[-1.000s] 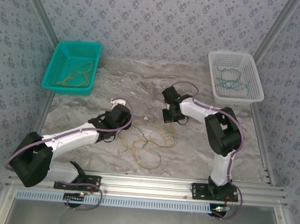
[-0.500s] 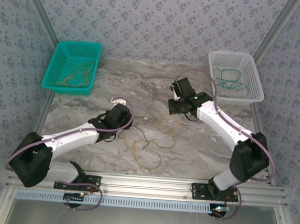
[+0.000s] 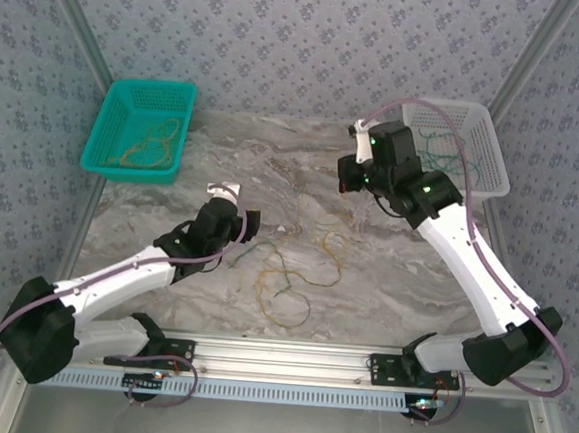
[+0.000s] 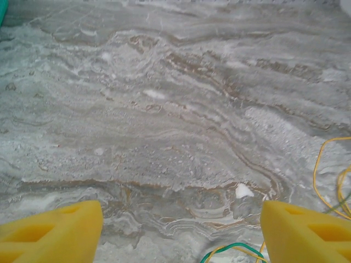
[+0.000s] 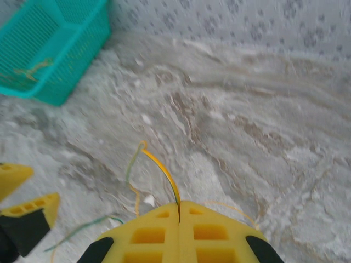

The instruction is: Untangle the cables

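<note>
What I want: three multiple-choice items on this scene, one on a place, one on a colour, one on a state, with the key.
1. The white basket sits at the table's: A far left; B far right; C near edge.
2. The right fingers are: A yellow; B black; C red.
3. The right fingers are: A wide open; B shut on nothing; C shut on an orange cable.
Key: B, it stands in the far right corner; A, yellow in the right wrist view; C, the cable runs out of their closed seam.
</note>
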